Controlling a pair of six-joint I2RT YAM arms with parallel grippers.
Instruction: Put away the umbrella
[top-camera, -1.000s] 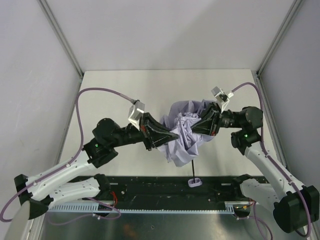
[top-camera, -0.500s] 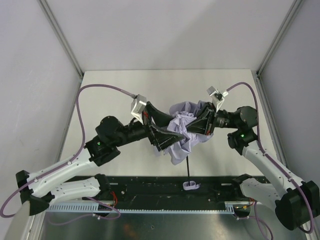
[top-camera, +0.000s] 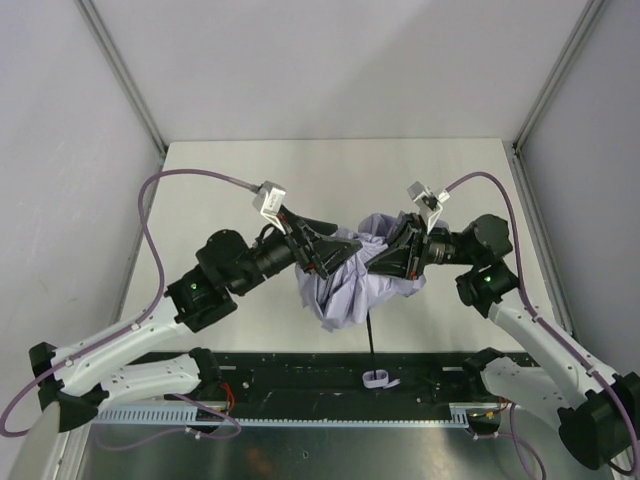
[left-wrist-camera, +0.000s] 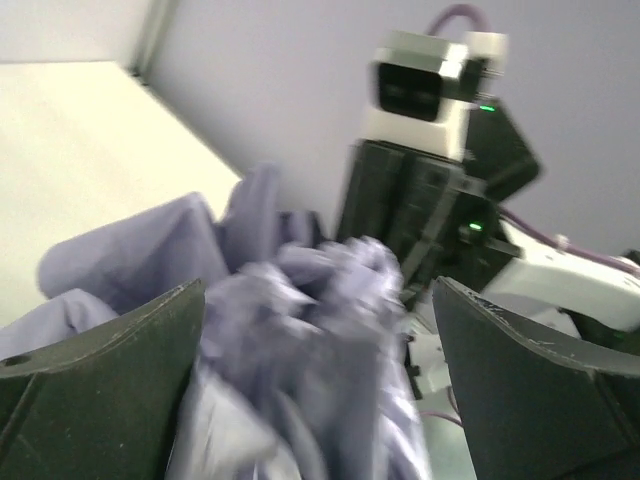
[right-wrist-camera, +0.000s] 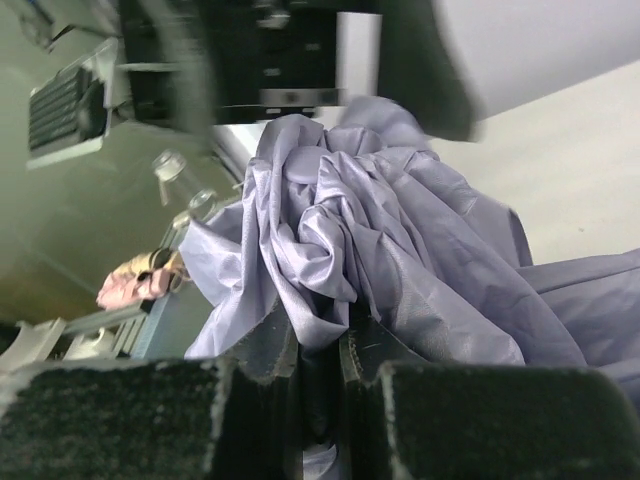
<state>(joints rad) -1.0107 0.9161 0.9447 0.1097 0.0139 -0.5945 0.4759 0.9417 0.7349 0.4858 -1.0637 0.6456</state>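
Note:
The umbrella (top-camera: 352, 275) is a crumpled pale lavender bunch of fabric held up between both arms, its thin black shaft (top-camera: 371, 338) hanging down to a small pale handle (top-camera: 375, 378) over the black base strip. My left gripper (top-camera: 325, 256) is open, its jaws standing wide on either side of the blurred umbrella fabric (left-wrist-camera: 300, 350), and its fingers (left-wrist-camera: 110, 370) do not press on it. My right gripper (top-camera: 396, 258) is shut on a fold of the umbrella canopy (right-wrist-camera: 400, 230), the fold pinched between its fingers (right-wrist-camera: 268, 350).
The pale table (top-camera: 250, 180) is boxed in by grey walls and metal corner posts (top-camera: 125, 75). A black base strip (top-camera: 290, 375) runs along the near edge between the arm bases. Purple cables (top-camera: 190, 180) loop above both arms.
My left gripper went from shut on the fabric to wide open. The left wrist turned, and the hanging shaft and handle swung a little left and toward the near edge.

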